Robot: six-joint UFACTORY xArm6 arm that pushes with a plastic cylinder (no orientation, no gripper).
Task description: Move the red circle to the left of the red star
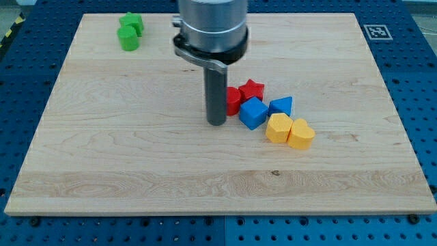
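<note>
The red circle (233,100) lies near the board's middle, partly hidden behind my rod. The red star (252,89) sits just to its right and slightly higher, touching or nearly touching it. My tip (216,123) rests on the board just left of and below the red circle, close against it.
A blue cube (253,113) lies below the red star, with a blue triangle (281,106) to its right. A yellow hexagon (278,128) and a yellow heart (301,134) lie lower right. Two green blocks (129,31) sit at the upper left of the wooden board (136,164).
</note>
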